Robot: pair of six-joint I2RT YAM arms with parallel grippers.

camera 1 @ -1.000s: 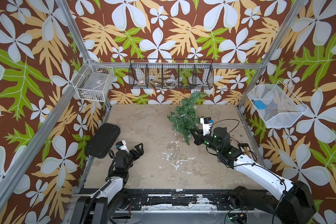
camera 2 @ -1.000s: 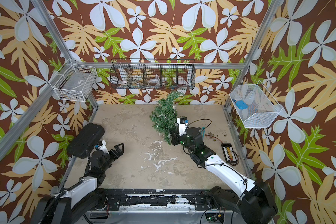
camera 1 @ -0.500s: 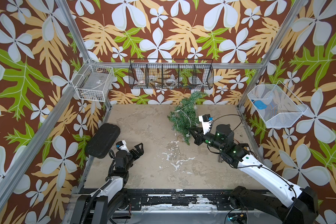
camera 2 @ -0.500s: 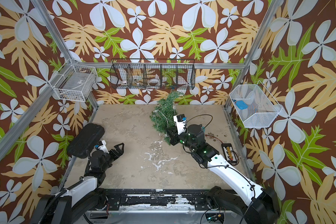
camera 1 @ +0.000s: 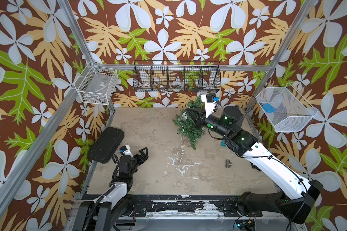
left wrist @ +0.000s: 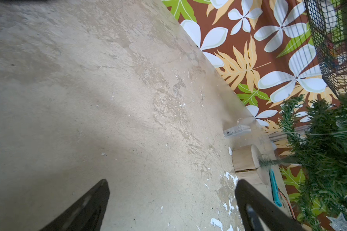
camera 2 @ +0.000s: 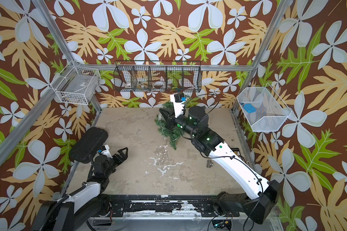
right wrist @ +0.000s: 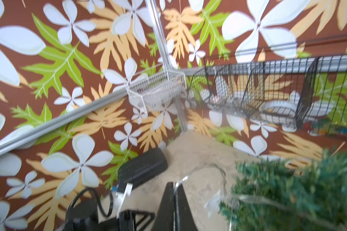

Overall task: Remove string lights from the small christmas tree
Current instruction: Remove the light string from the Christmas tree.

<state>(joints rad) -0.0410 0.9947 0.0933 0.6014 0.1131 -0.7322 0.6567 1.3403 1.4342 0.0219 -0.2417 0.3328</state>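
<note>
The small christmas tree [camera 1: 188, 128] [camera 2: 168, 132] stands upright at the back of the table. Its tan wooden base [left wrist: 244, 158] shows in the left wrist view. The string lights [camera 1: 183, 117] [left wrist: 319, 133] run as a thin pale wire through the branches. My right gripper [camera 1: 189, 112] [camera 2: 162, 112] hovers over the tree, shut on the string lights; the wire comes out at the tip of the closed jaws [right wrist: 175, 185], beside the blurred tree [right wrist: 298, 192]. My left gripper [camera 1: 143, 153] [left wrist: 171, 184] stands open and empty at the front left.
A black case [camera 1: 106, 145] lies at the left edge near my left arm. A small metal fitting [camera 1: 228, 163] sits on the table right of centre. A clear plastic box [left wrist: 236, 131] lies by the tree's base. Wire baskets [camera 1: 176, 79] [camera 1: 97, 85] [camera 1: 284, 109] hang on the walls.
My right gripper has risen and moved towards the back wall, pulling the wire with it over the tree. The left arm has not moved.
</note>
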